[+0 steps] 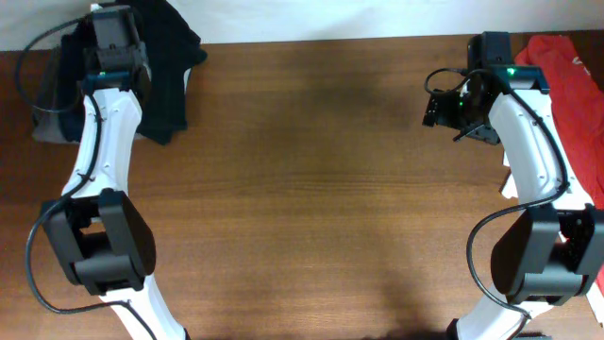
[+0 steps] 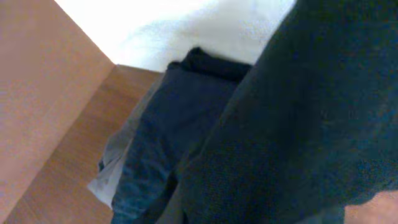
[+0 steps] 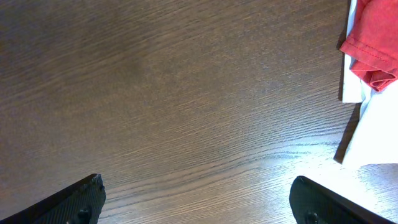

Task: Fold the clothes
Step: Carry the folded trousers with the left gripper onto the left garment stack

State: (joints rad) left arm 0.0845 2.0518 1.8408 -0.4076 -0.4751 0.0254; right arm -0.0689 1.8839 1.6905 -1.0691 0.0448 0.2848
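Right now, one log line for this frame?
stage: pre-fold | left arm: at dark clothes pile, fingers hidden | right fingers: open over table | red garment: right edge, not held

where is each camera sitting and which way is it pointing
overhead: above the table, looking straight down; left arm and right arm show.
left wrist: close against the dark clothes, table edge beyond; no fingers show.
right wrist: low over bare wood, looking down; the right gripper shows open, fingertips in the bottom corners.
shared: overhead and right wrist both catch the red cloth.
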